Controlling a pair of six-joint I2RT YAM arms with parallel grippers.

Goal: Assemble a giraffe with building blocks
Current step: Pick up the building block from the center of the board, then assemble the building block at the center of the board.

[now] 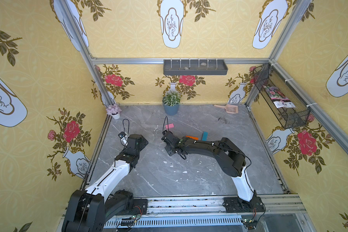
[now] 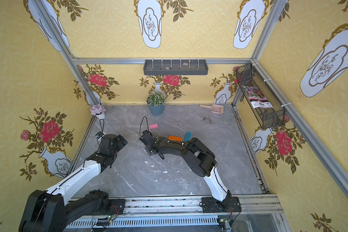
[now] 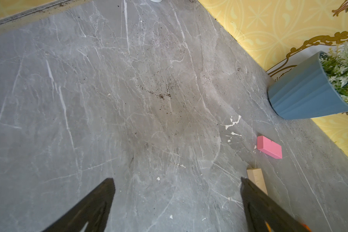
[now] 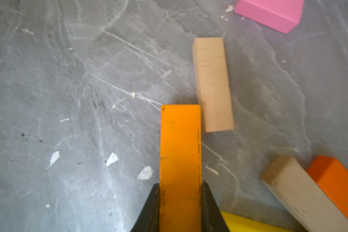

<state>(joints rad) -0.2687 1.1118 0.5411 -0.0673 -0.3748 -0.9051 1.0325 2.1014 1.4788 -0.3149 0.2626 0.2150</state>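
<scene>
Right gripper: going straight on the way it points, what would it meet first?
Probably the tan block lying ahead, just off the tip of the orange block it holds; height unclear.

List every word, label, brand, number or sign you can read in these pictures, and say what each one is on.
Nothing can be read in any view.
Packet in the mesh basket: a white label with dark print, too small and blurred to read in both top views.
Pink block, orange block, tan block: plain faces, no writing or numbers.
</scene>
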